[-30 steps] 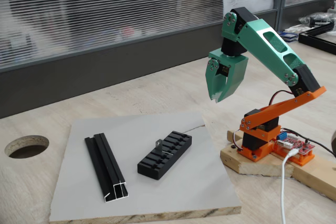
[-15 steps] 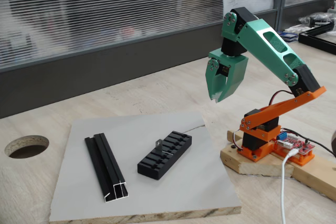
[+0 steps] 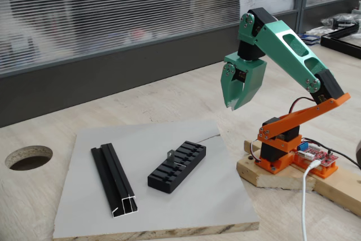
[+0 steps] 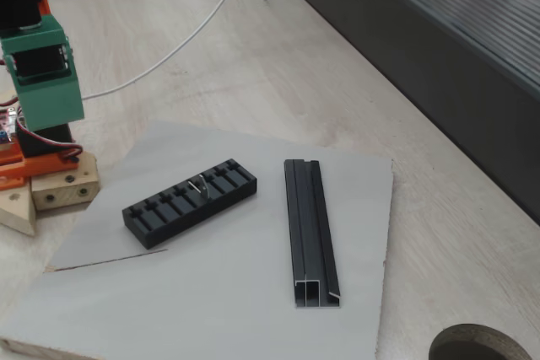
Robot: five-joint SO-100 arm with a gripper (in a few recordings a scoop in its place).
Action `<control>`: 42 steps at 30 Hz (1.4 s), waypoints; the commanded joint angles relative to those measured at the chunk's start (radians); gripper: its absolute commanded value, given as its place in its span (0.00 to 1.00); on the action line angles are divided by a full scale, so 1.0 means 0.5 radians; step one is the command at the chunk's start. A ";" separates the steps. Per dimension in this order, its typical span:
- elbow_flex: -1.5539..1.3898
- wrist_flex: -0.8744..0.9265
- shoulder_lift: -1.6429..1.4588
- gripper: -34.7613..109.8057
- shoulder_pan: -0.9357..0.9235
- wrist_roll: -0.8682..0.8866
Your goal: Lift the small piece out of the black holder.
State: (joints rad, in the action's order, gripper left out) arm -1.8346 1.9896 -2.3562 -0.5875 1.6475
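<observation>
**One gripper, poised above and to the right of its target**

One green gripper (image 3: pixel 233 104) hangs in the air with its fingers pointing down and only a narrow gap between the tips; nothing is held. You see it well apart from the work, above the far right corner of the grey board (image 3: pixel 220 207). Down and to the left in this fixed view lies the black holder (image 3: pixel 177 167), flat on the board, with the small piece (image 3: pixel 171 155) standing upright in a slot near its middle. In another fixed view the small piece (image 4: pixel 201 186) again stands up out of the black holder (image 4: pixel 190 201). Left of the holder, and apart from it, lies a long black channel rail (image 3: pixel 114 179). Judged from this, you are at the approach step. Your next move calls for a descent leftward, with the fingers spread enough to straddle the tiny piece without nudging the holder.
</observation>
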 commanded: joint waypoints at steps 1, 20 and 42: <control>0.003 0.031 -0.156 0.32 -0.021 0.021; 0.006 -0.123 -0.156 0.32 0.426 -0.347; 0.003 -0.973 0.623 0.32 1.301 -0.994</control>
State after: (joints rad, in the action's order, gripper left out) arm -1.8408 1.5186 -2.0816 0.0368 1.1459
